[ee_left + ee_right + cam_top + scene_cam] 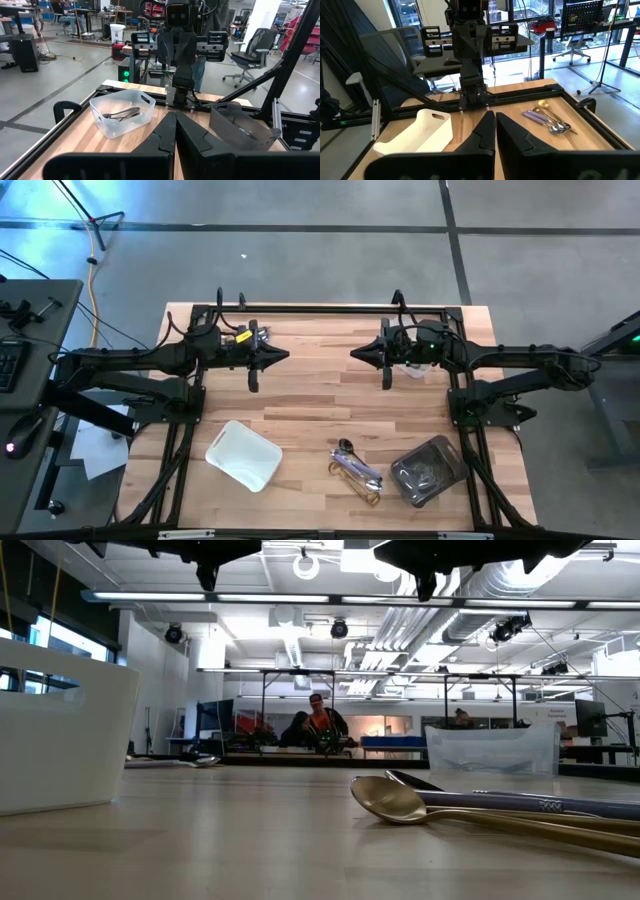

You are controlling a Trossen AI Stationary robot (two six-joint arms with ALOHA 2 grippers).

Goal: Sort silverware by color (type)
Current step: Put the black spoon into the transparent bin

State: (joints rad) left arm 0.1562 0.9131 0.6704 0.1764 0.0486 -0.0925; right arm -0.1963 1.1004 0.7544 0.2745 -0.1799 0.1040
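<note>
Both arms are hanging high over the desk [300, 395], left claw [268, 357] and right claw [368, 352] pinched closed on nothing, while loose silverware [356, 471] is lying between the white tray [243, 454] and the grey tray [428, 470], awaiting sorting.

Arms: both of mine are dark, near black, built of slim tubular links with bulkier joint housings.
Left gripper [283, 356]: two black fingers tapering to a sharp wedge.
Right gripper [355, 352]: same black, pointed pair.
Cables: black leads loop over my wrists and shoulders.
Bases: boxy black mounts on a black frame.
Markings: a small green light glows on my right wrist; a yellowish tag marks the left.
</note>
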